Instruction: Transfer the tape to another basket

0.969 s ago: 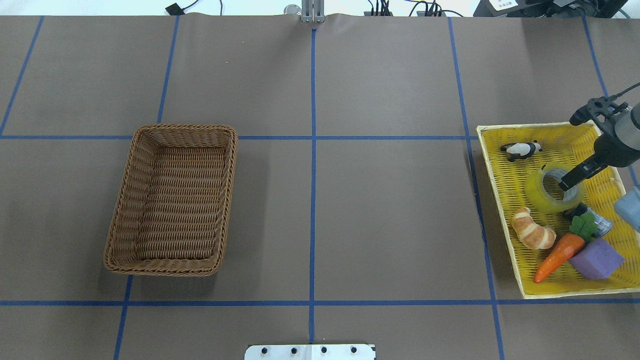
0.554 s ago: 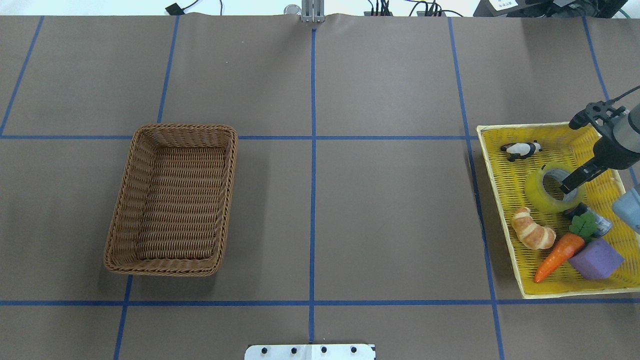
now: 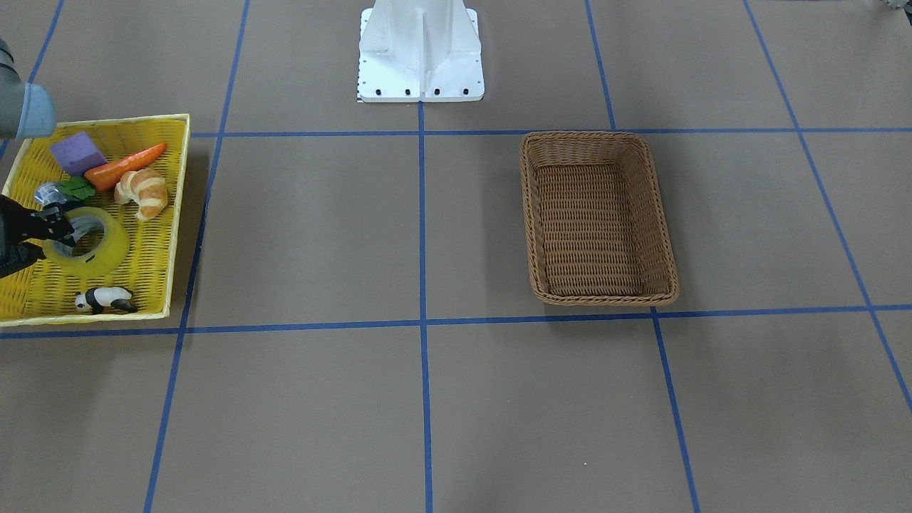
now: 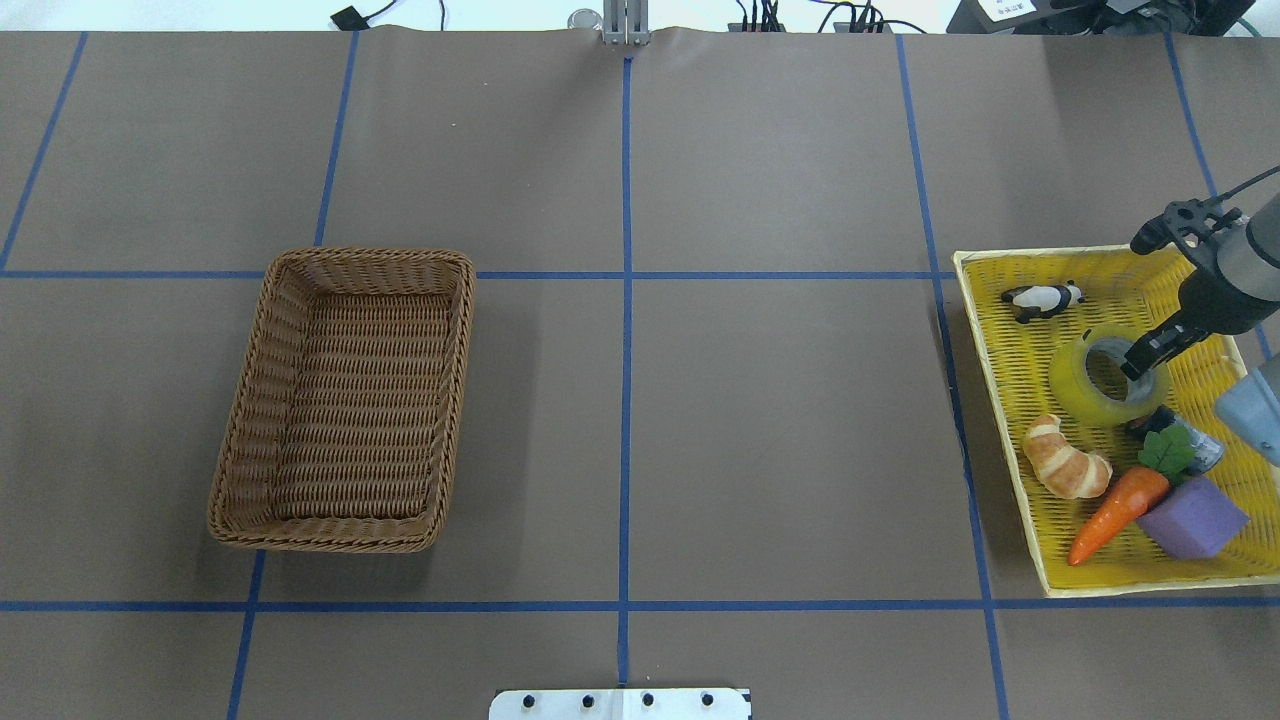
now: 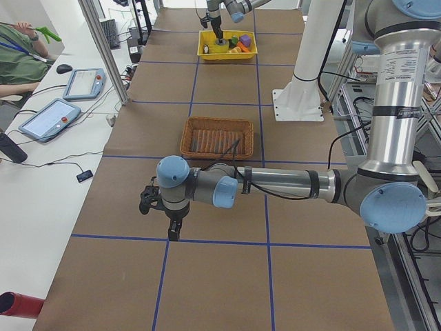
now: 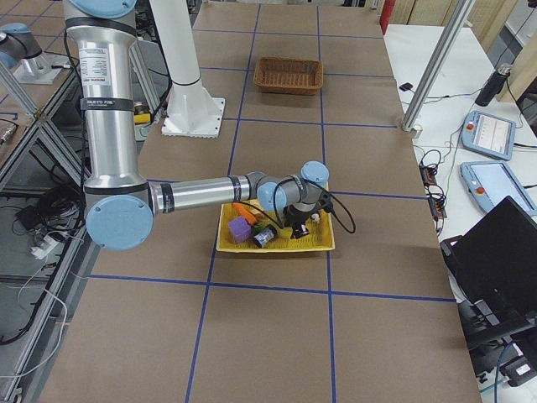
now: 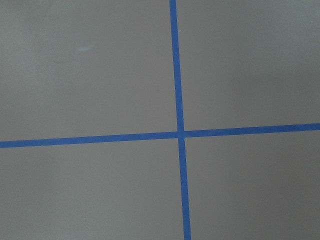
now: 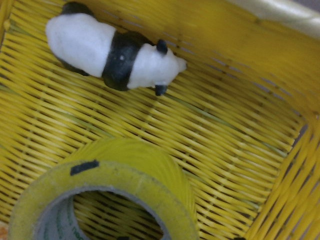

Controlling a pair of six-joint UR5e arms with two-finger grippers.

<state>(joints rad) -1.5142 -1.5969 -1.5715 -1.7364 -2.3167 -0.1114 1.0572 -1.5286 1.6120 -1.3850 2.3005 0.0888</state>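
Observation:
The tape [image 4: 1075,385], a yellowish-green roll, lies flat in the yellow tray [image 4: 1010,340] at the table's right; it also shows in the front view [image 3: 100,256] and the right wrist view [image 8: 145,165]. My right gripper [image 4: 1140,365] points down at the roll's right-hand wall, one finger in the core hole. Its jaws look open, astride the wall. The brown wicker basket [image 4: 370,255] stands empty at the left. My left gripper [image 5: 172,233] hangs over bare table, well away from the basket; I cannot tell whether it is open or shut.
The tray also holds a toy panda [image 4: 1042,300], a croissant [image 4: 1065,458], a carrot [image 4: 1115,510], a purple block [image 4: 1190,518] and a small silver cylinder [image 4: 1190,435] close beside the tape. Blue tape lines grid the brown table.
My right arm's wrist has shifted a little while the fingers stay at the tape's rim. The tape has not moved.

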